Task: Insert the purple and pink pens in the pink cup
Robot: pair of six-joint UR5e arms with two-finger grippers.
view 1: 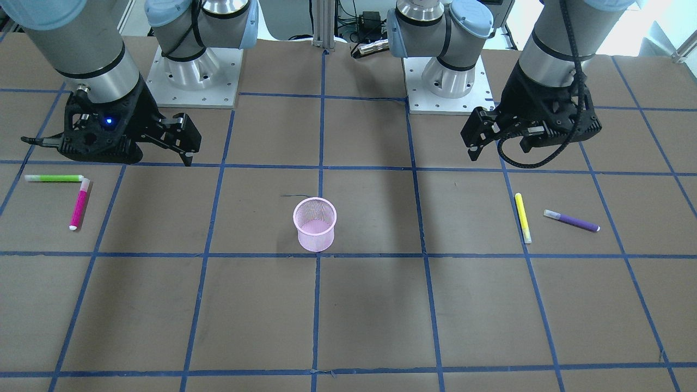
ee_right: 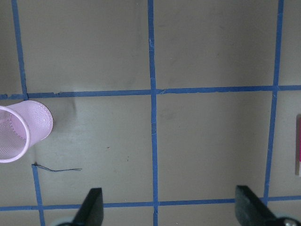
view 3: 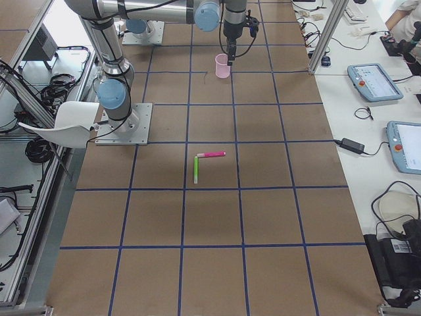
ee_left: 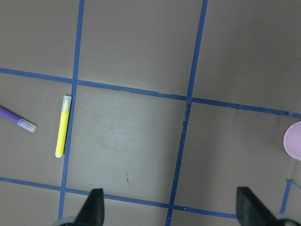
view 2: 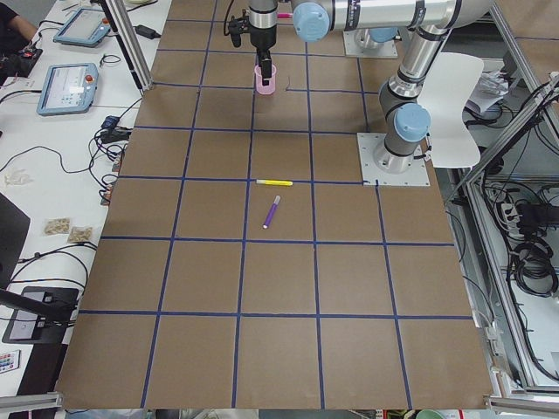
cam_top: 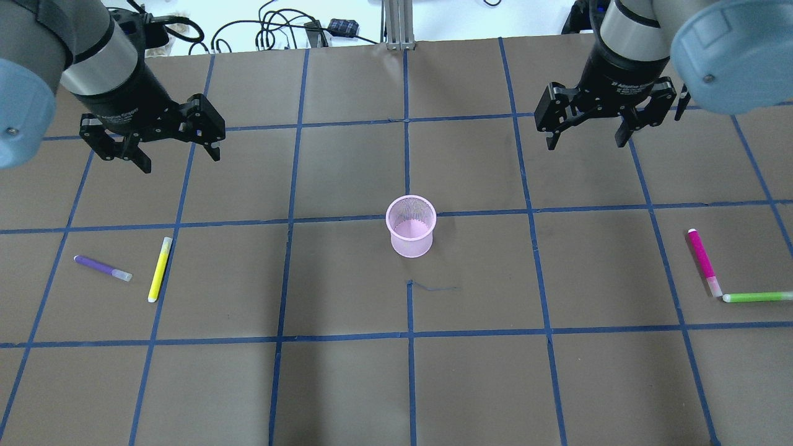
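The pink mesh cup [cam_top: 411,226] stands upright at the table's middle; it also shows in the front view [view 1: 315,224]. The purple pen [cam_top: 102,268] lies flat on the left side, beside a yellow pen [cam_top: 160,269]. The pink pen [cam_top: 703,261] lies flat on the right side, its end touching a green pen [cam_top: 757,297]. My left gripper [cam_top: 181,160] hovers open and empty above the table, farther back than the purple pen [ee_left: 16,120]. My right gripper [cam_top: 585,144] hovers open and empty, farther back than the pink pen [ee_right: 298,146].
The table is brown paper with a blue tape grid [cam_top: 406,161]. A thin dark mark [cam_top: 433,287] lies just to the robot side of the cup. The two arm bases [view 1: 193,76] stand at the table's robot side. Monitors and cables sit on side benches [view 2: 70,87].
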